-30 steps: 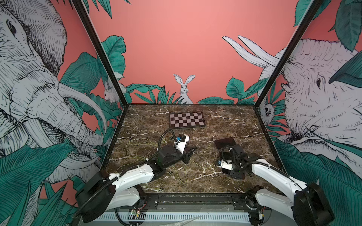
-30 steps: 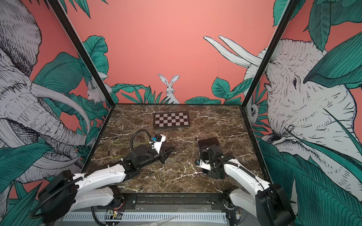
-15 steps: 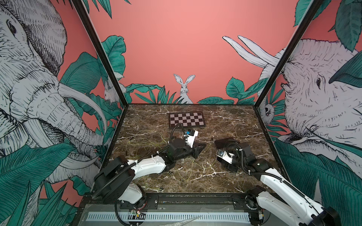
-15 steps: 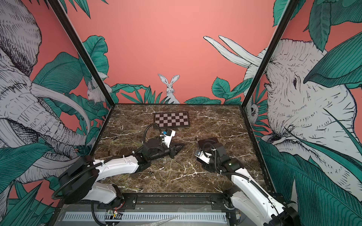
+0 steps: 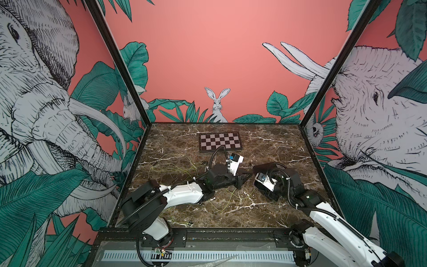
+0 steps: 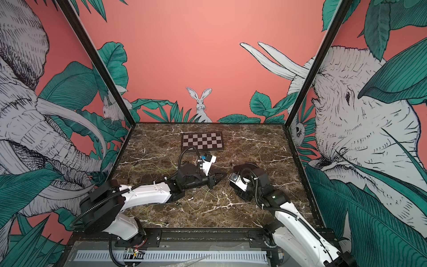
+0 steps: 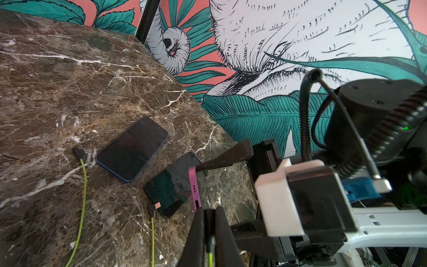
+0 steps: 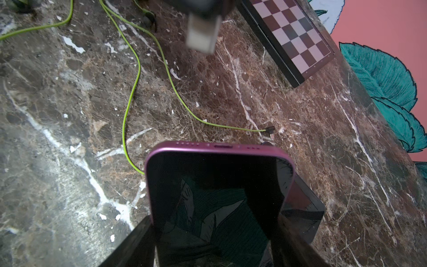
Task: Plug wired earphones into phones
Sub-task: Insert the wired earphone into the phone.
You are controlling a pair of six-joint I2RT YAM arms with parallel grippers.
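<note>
While left fingers pinch earphone cord, right fingers span purple phone

**Soft even light, blur up close**

Both top views are bright and evenly lit, with only faint shadows under the arms. Between the fingers of the right gripper, the phone screen mirrors the wall print. The earphone plug just ahead is blurred. The left gripper itself looks soft.

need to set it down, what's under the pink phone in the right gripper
A second dark phone lies flat on the table below the pink phone, partly covered by it in the right wrist view. A green cord runs behind it; its end is covered.
</note>
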